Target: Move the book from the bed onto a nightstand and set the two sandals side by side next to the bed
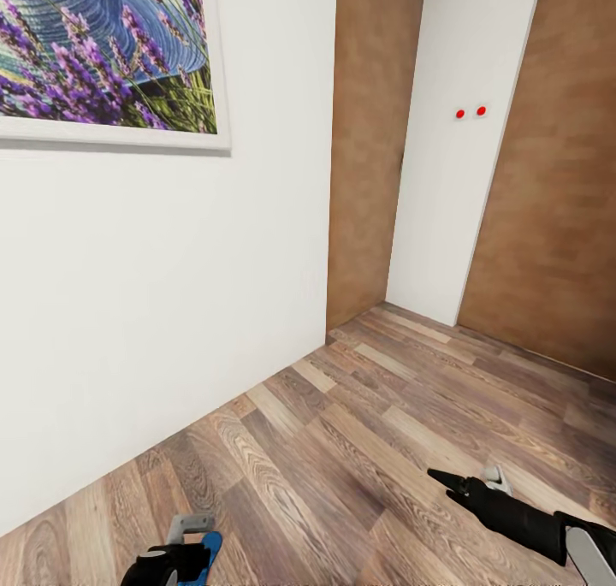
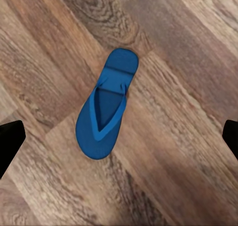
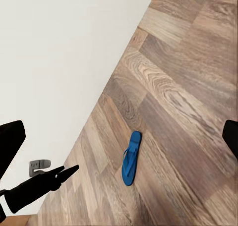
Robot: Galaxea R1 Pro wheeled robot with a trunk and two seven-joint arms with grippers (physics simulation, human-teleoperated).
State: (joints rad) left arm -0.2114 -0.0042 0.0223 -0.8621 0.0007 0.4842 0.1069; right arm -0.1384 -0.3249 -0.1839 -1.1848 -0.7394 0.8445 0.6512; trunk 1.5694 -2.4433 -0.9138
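Note:
One bright blue sandal [image 2: 106, 104] lies flat on the wood-plank floor, straps up. My left gripper [image 1: 186, 541] hangs open directly above it, with dark fingertips [image 2: 10, 144] wide apart on either side and not touching it. In the head view a corner of the sandal [image 1: 209, 554] peeks out beside that gripper. The right wrist view shows the sandal [image 3: 130, 158] from farther off, close to the white wall. My right gripper [image 1: 470, 482] is open and empty, low over the floor to the right. The book, the bed and the nightstand are out of view.
A white wall [image 1: 171, 312] with a framed lavender picture [image 1: 103, 47] runs along the left, close to the sandal. Ahead are brown panels [image 1: 368, 141] and a white panel with two red dots [image 1: 470, 111]. Wood floor [image 1: 385, 415] stretches ahead and to the right.

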